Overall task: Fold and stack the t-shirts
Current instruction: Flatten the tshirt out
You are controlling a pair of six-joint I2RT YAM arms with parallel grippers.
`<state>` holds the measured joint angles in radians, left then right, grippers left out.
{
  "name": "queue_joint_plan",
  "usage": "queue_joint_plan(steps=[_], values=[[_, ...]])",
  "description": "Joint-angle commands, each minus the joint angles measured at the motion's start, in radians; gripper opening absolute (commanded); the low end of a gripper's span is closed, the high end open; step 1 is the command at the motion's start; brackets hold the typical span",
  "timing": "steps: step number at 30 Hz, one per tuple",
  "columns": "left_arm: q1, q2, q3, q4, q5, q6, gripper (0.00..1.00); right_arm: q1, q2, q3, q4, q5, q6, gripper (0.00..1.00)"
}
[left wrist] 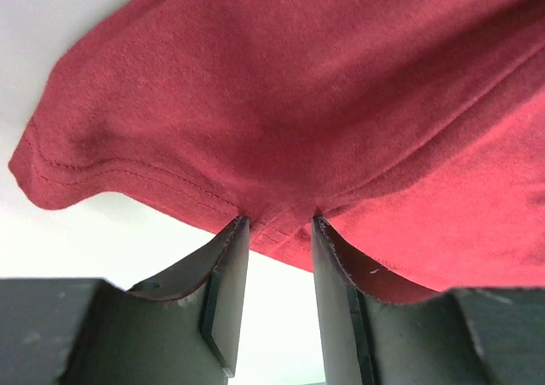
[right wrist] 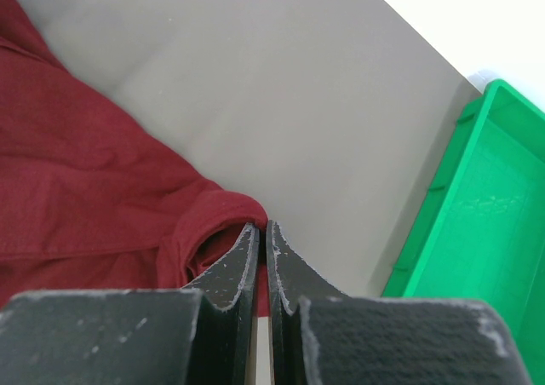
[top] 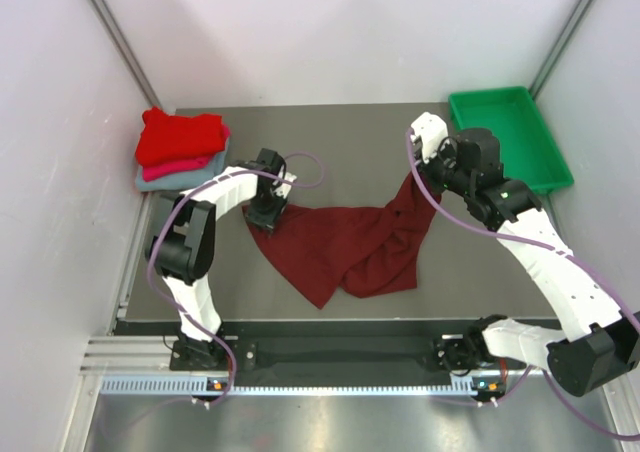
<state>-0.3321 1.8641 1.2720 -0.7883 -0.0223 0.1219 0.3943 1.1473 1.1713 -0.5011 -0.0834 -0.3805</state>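
The dark maroon t-shirt (top: 350, 242) lies spread and crumpled on the grey table (top: 350, 142). My left gripper (top: 268, 210) is at its left corner. In the left wrist view its jaws (left wrist: 277, 221) stand apart, with the tips touching the stitched hem of the shirt (left wrist: 341, 104). My right gripper (top: 417, 175) is shut on the shirt's right edge and holds it raised. In the right wrist view the gripper (right wrist: 262, 225) pinches a fold of the cloth (right wrist: 94, 181). Folded bright red (top: 180, 137), pink (top: 195, 164) and grey-blue (top: 160, 180) t-shirts are stacked at the far left.
A green plastic tray (top: 500, 94) stands at the far right corner and also shows in the right wrist view (right wrist: 477, 215). White walls close in the left, right and back. A metal rail (top: 300, 382) runs along the near edge.
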Motion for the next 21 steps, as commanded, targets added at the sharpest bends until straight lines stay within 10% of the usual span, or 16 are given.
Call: queue_joint_plan(steps=[1, 7, 10, 21], values=[[0.001, 0.017, 0.006, 0.035, -0.021, -0.007, 0.4, -0.011, -0.012, -0.002, 0.049, -0.004, 0.011, 0.0], [0.001, 0.03, 0.013, 0.032, -0.015, -0.011, 0.3, -0.014, -0.017, -0.009, 0.05, -0.006, 0.012, 0.0], [0.002, 0.033, 0.013, 0.031, -0.01, -0.011, 0.02, -0.015, -0.018, -0.01, 0.05, -0.006, 0.012, 0.0], [0.022, -0.068, 0.202, -0.02, -0.065, 0.048, 0.0, -0.018, -0.017, -0.01, 0.053, -0.01, 0.019, 0.0]])
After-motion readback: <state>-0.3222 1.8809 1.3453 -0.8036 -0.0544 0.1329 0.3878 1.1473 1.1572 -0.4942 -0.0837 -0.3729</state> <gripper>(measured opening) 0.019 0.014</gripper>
